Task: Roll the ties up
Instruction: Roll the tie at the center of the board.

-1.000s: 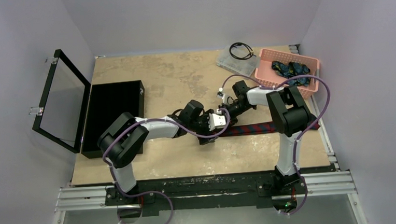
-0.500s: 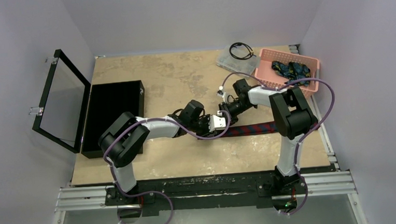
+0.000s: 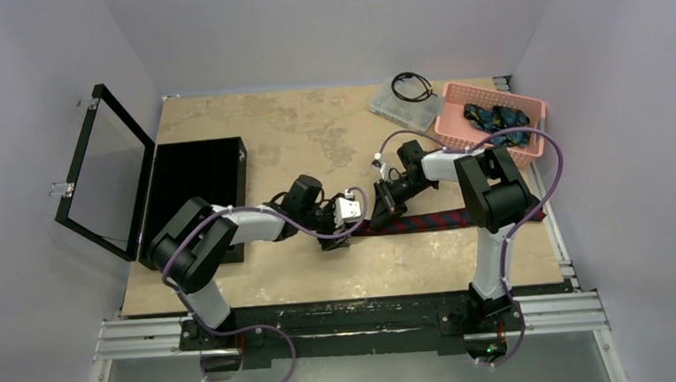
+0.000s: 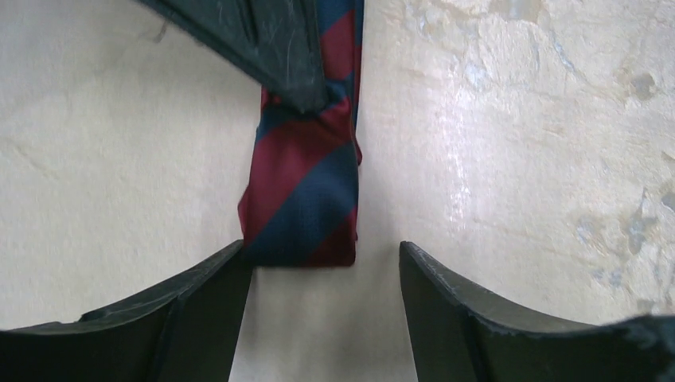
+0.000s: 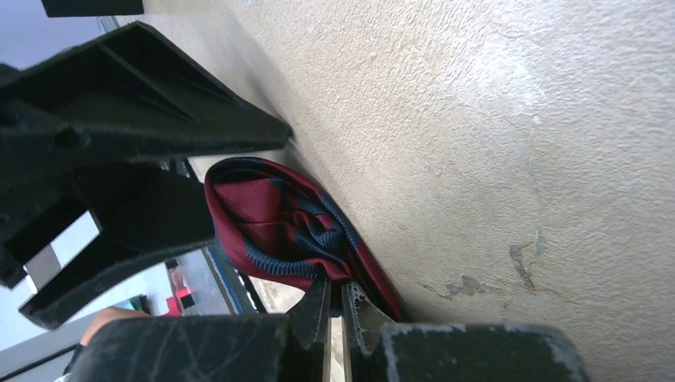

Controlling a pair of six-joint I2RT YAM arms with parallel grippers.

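Your right claw [image 5: 336, 290] is pressed together, pinching the maroon tie [image 4: 306, 199] just back from its folded end, which lies on the surface [image 4: 517, 159] between the arms. Your left claw [image 4: 321, 256] is spread, a finger on either side of that end, gripping nothing. The dark blue ties [image 3: 494, 119] are bunched in the pink basket [image 3: 455, 126], far right.

Bare table [image 3: 304, 127] lies open at far centre and along the near strip. The black case [image 3: 194, 178], its lid [image 3: 107, 174] raised, blocks the left; the pink basket [image 3: 448, 127] and clear box [image 3: 396, 106] block the far right. The maroon tie [image 3: 447, 219] crosses right of centre. The left gripper [image 4: 322, 259] and right gripper [image 5: 334, 298] crowd its left end.
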